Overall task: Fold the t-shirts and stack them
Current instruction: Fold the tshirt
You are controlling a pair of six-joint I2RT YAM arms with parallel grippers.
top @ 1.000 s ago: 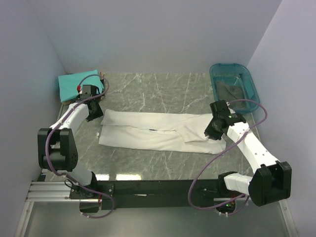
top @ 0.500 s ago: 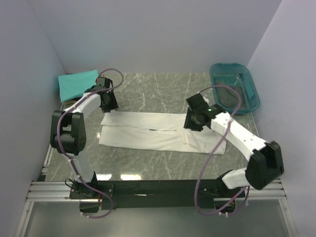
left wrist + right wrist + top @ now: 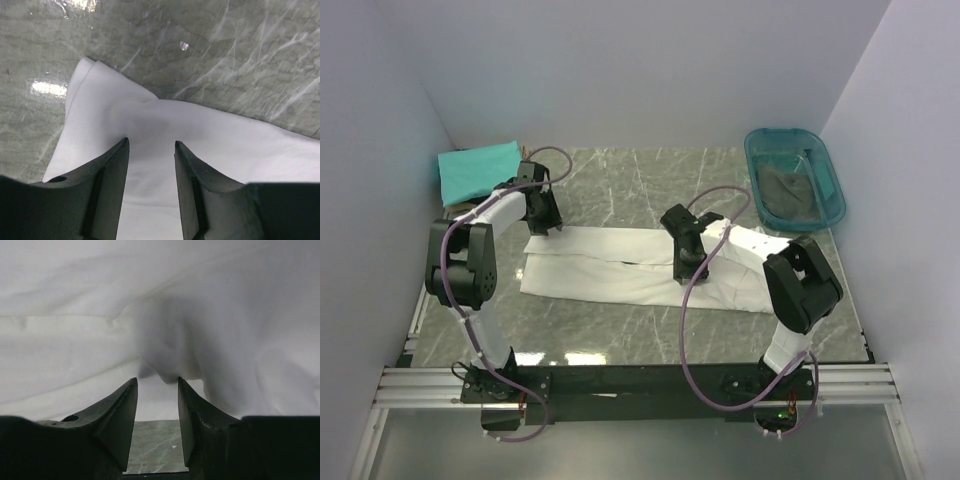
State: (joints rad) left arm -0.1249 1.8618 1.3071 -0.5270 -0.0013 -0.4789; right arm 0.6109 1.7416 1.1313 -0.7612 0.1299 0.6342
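The white t-shirt (image 3: 620, 268) lies long and flat on the table (image 3: 620, 190). Only the wrist views show the jaws up close. The left gripper (image 3: 150, 145) is half open over the shirt's far left corner, and the right gripper (image 3: 157, 381) is half open before a cloth bump.

Seen from above, the fingertips of the left gripper (image 3: 548, 222) and right gripper (image 3: 686, 268) are hidden beneath their own wrists, so contact with the white t-shirt (image 3: 610, 272) cannot be told. The dark cloth (image 3: 788, 192) inside the teal tub (image 3: 752, 150) is too dim to identify. In the right wrist view the shirt is blurred and cut off by the edges.
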